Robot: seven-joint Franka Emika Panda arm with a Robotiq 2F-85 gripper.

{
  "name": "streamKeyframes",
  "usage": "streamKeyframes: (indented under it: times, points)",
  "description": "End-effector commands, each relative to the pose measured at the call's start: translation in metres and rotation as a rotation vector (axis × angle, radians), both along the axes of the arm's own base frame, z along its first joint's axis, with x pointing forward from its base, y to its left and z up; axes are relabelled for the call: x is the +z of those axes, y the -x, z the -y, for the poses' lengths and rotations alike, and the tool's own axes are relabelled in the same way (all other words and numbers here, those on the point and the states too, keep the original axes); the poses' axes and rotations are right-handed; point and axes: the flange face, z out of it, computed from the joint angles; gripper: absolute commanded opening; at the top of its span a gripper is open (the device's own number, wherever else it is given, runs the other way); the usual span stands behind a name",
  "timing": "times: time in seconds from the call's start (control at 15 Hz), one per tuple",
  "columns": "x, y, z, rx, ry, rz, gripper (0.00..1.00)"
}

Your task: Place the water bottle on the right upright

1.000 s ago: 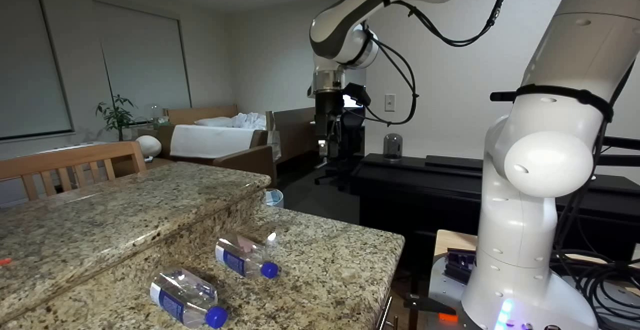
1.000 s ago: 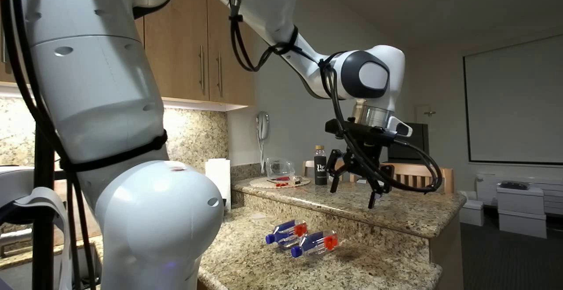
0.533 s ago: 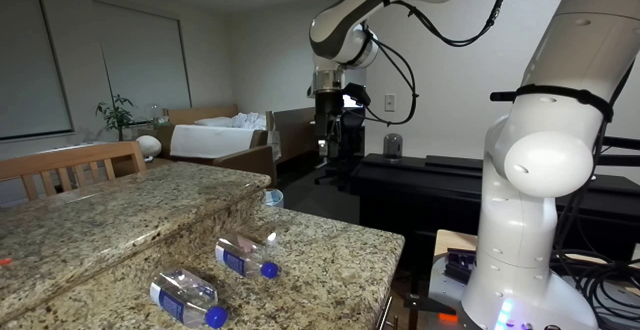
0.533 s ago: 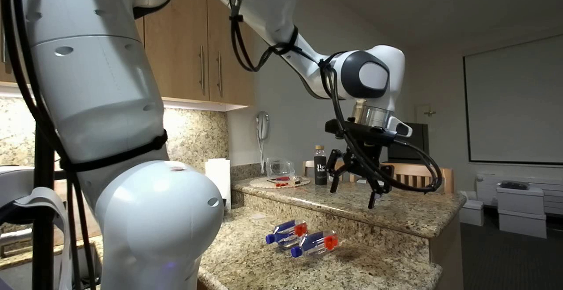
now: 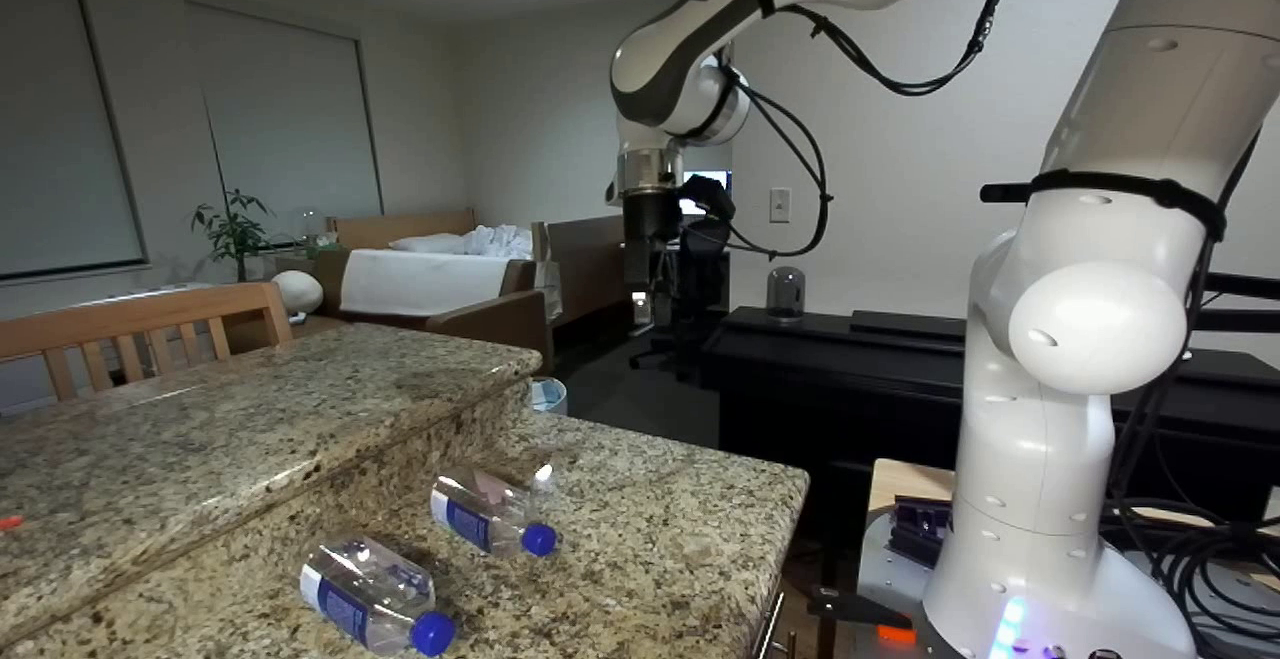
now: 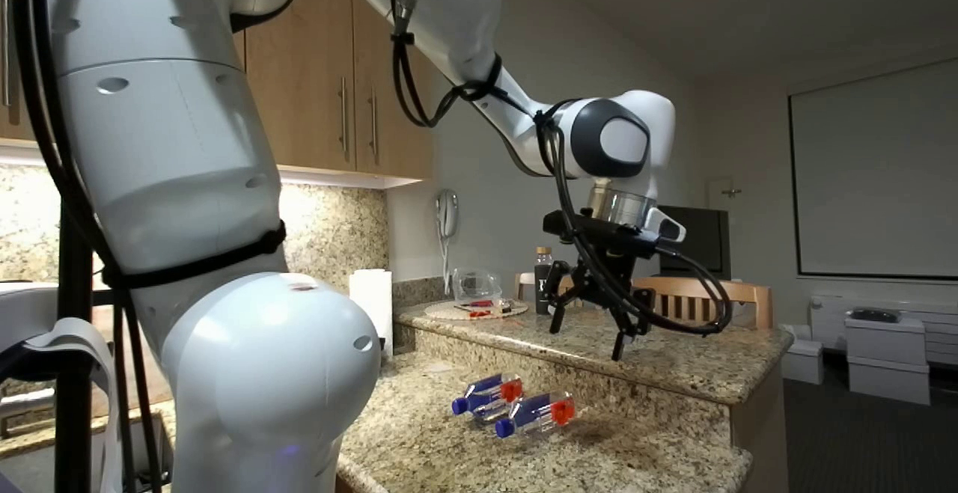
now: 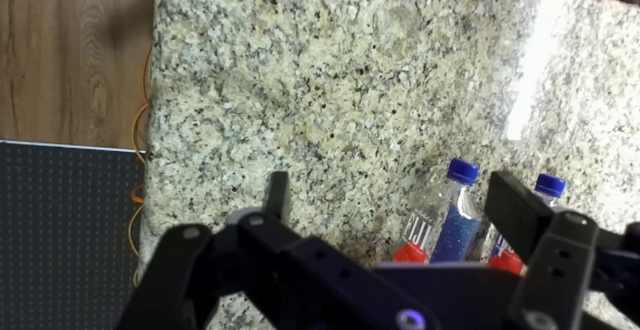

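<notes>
Granite table [image 5: 650, 529], near to far: a neighbouring bottle [image 5: 350, 599] lies on its side in the foreground; close beyond it, but apart, the water bottle [image 5: 485, 514] to be righted also lies on its side; above and farther off hangs the pincer [image 6: 587, 340], jaws spread, grasping nothing. Because the wrist view shows the water bottle off the pincer's centre, an uncorrected descent could make this seemingly empty bottle skid or strike its neighbour, and a tilted release would probably topple it.
</notes>
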Motion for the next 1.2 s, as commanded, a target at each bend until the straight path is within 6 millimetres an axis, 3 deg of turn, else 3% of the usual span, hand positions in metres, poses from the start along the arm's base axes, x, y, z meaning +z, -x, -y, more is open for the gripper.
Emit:
streamKeyframes:
  times: [0.0, 0.27, 0.67, 1.13]
  points:
    - [-0.024, 0.006, -0.033, 0.03, 0.012, 0.001, 1.0]
    - [-0.049, 0.021, -0.077, 0.031, 0.044, 0.091, 1.0]
    - [-0.079, 0.036, -0.146, 0.044, -0.068, 0.164, 1.0]
    - [-0.079, 0.033, -0.157, 0.061, -0.065, 0.14, 1.0]
